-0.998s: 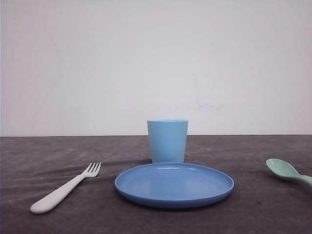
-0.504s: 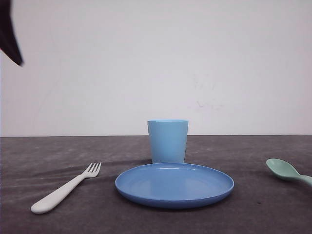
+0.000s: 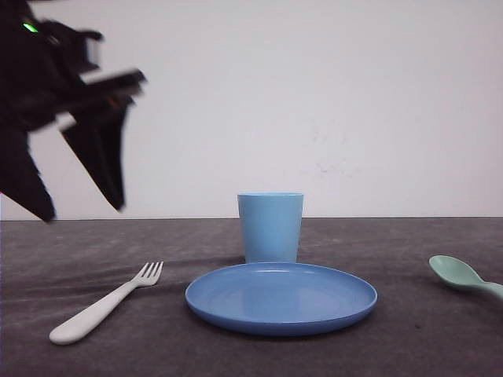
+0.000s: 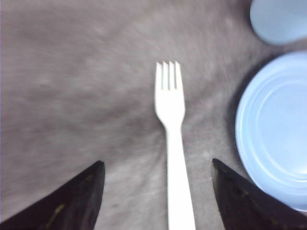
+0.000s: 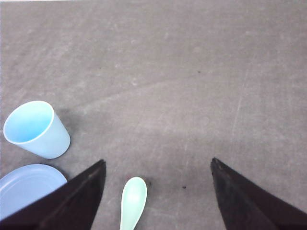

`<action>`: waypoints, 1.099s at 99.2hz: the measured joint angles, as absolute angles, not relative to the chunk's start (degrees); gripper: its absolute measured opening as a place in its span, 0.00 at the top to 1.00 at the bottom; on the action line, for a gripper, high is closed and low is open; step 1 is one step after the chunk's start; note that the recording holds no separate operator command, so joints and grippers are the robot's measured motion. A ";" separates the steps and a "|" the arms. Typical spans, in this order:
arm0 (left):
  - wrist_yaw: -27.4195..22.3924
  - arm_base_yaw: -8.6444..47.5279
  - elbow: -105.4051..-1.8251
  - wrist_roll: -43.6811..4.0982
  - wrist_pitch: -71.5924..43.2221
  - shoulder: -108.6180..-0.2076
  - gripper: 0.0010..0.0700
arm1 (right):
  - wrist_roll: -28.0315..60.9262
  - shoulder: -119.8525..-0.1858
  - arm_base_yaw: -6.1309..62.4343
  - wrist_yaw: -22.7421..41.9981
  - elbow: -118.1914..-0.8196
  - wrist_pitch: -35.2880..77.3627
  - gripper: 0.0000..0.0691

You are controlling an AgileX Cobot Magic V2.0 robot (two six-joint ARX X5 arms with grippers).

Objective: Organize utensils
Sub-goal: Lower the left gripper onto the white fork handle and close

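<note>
We hold our left pincer (image 3: 78,204) spread above the white fork (image 3: 102,306) lying left of the plate (image 3: 281,297) on the tabletop (image 3: 409,330), its handle seemingly centred for pinching, despite blur.

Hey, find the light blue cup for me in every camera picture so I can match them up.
Front view: the cup stands upright at center, just behind the blue plate.
Left wrist view: blurred, cut off at the picture's top right corner, beyond the plate.
Right wrist view: left edge, tilted in perspective, next to the plate.
Shared landmark: the blue plate.
</note>
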State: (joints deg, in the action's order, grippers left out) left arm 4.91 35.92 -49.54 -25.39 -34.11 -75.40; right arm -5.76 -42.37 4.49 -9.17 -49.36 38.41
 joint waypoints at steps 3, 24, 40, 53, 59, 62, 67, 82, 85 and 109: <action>5.45 36.64 -49.54 -25.69 -33.82 -76.49 0.39 | -5.76 -42.37 4.49 -9.15 -49.39 38.54 0.37; 6.90 39.29 -49.54 -27.35 -31.33 -83.70 0.39 | -5.76 -42.37 4.49 -9.06 -49.39 38.65 0.37; 7.68 39.68 -49.54 -28.21 -30.61 -87.57 0.39 | -5.74 -42.37 4.49 -9.06 -49.39 38.96 0.37; 8.36 40.14 -49.74 -28.73 -29.91 -88.99 0.40 | -5.74 -42.37 4.49 -9.04 -49.39 38.98 0.37; 8.91 40.34 -49.87 -28.80 -29.65 -89.36 0.46 | -5.74 -42.37 4.49 -9.04 -49.39 38.98 0.37; 9.06 40.38 -49.87 -28.80 -29.36 -89.47 0.50 | -5.74 -42.37 4.49 -9.04 -49.39 38.98 0.37; 9.15 40.42 -49.89 -28.80 -28.82 -89.60 0.60 | -5.74 -42.37 4.49 -9.04 -49.39 38.98 0.37; 9.02 40.99 -49.89 -29.30 -27.70 -89.73 0.84 | -5.74 -42.37 4.49 -9.04 -49.39 39.00 0.37; 8.86 41.04 -49.89 -29.45 -27.57 -89.76 0.87 | -5.74 -42.37 4.49 -9.04 -49.39 39.00 0.37; 8.80 41.15 -49.93 -29.63 -27.40 -89.69 0.94 | -5.74 -42.37 4.49 -9.04 -49.39 39.55 0.37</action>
State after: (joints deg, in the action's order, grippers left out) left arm 8.80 41.15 -49.93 -29.63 -27.40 -89.69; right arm -5.74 -42.37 4.49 -9.04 -49.39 39.55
